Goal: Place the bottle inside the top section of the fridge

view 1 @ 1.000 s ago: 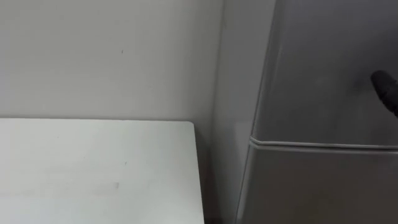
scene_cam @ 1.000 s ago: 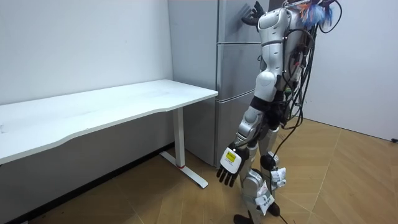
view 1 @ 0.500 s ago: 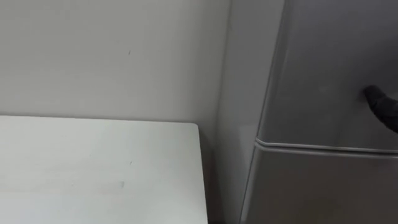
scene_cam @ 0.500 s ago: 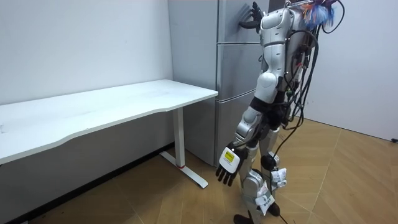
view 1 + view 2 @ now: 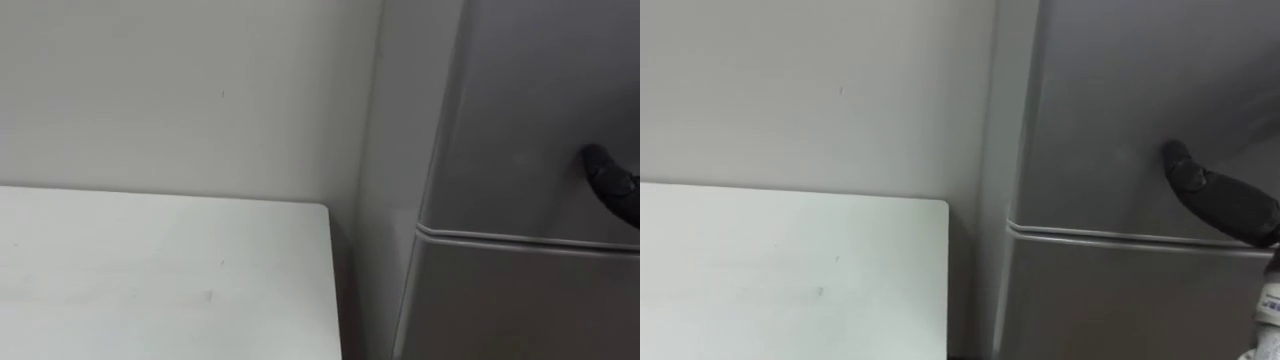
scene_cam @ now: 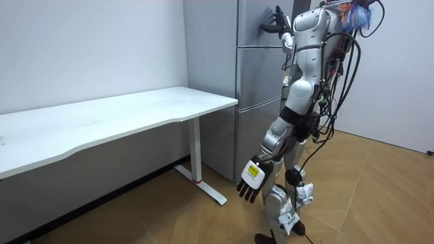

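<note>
Bottle location is the open question: neither hand carries it, and you cannot tell from these views where it is. The upper door (image 5: 540, 100) of the fridge (image 6: 254, 81) sits shut. So my judgement is that the bottle is either already behind that door or has yet to be fetched.

Your robot stands right in front of the fridge, and the desk (image 5: 150, 270) lies just left of the fridge, against the wall. The right hand (image 5: 1218, 198) is raised to the upper door, just above the seam (image 5: 520, 236) that parts it from the lower door (image 5: 520, 310). Its fingers reach out straight rather than curling round anything, and one dark fingertip rests on the door's face. The left hand (image 6: 249, 183) hangs low before the fridge's bottom part, fingers loose and slightly spread, holding nothing.

The step in hand looks like work on the upper door. It could be a last closing press or a feel for a way to open it.

- **If closing:** check that the seam is even all along, then draw the right hand back.
- **If opening:** a flat touch on the face gives no purchase. Slide the fingers to the door's free edge, hook them behind it and pull outward, with the body clear of the swing.
</note>
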Robot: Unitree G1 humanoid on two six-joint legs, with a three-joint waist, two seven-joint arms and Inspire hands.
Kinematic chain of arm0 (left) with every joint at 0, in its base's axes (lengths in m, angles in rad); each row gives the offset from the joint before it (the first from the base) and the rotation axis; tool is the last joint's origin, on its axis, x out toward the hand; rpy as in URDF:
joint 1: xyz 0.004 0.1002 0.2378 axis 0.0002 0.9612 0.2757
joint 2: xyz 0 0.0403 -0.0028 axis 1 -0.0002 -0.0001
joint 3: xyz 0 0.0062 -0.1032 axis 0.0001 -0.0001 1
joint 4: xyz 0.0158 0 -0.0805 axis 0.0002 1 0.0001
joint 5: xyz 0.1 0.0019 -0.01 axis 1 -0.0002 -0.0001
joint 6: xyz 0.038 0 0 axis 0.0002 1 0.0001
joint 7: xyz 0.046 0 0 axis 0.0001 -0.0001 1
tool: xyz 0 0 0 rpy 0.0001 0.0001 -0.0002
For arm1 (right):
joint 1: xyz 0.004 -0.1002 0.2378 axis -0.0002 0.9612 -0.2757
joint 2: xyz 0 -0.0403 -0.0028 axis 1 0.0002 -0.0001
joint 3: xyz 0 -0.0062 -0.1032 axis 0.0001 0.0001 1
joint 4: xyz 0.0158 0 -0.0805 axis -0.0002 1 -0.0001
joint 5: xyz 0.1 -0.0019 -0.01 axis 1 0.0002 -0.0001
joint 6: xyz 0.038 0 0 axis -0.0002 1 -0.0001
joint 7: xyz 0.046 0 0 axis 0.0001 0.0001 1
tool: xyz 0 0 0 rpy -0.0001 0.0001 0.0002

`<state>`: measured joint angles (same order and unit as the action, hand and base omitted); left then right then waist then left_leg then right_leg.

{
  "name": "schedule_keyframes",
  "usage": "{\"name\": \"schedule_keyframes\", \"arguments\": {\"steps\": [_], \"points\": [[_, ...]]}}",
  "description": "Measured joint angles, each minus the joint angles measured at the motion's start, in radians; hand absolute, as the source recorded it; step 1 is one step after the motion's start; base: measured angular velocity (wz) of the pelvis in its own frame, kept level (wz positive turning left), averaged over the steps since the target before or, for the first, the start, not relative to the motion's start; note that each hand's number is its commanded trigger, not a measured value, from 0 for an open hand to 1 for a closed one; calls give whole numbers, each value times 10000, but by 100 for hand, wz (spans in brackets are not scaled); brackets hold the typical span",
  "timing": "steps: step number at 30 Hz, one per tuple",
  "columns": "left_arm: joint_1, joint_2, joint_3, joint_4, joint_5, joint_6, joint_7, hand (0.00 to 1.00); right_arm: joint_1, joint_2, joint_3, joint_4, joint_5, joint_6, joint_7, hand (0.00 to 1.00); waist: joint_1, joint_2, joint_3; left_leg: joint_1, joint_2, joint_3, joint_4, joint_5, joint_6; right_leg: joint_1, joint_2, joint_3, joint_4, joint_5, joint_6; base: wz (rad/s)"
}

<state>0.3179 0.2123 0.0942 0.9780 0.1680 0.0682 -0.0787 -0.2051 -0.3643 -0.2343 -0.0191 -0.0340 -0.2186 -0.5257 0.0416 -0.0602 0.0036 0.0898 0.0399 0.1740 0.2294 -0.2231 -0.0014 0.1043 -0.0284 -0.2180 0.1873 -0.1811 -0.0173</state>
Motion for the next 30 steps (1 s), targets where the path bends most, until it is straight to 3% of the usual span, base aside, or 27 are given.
{"name": "schedule_keyframes", "arguments": {"steps": [6, 21, 30], "points": [[129, 13, -1, -207, 18, 82, -152, 0, -166, -1, -13, 395, -161, -93, -23, 0, -29, 72, -10, -103, -21, -163, 117, 10, 31, 34, -33, -147, -14, 32, 28, 7], [109, 22, 0, 2, -102, 30, -208, 0, -266, -47, -23, 852, 321, -431, -73, 0, -154, 19, -8, -74, -45, -370, 122, 49, 85, 168, -72, -334, -35, 75, 42, 4], [253, -2, 271, -154, -114, -45, -105, 0, -21, -50, -276, 606, 907, -414, -155, 0, -218, -70, -144, -77, -149, -410, 77, 72, 125, 165, -74, -333, -57, 94, 89, 2]]}}
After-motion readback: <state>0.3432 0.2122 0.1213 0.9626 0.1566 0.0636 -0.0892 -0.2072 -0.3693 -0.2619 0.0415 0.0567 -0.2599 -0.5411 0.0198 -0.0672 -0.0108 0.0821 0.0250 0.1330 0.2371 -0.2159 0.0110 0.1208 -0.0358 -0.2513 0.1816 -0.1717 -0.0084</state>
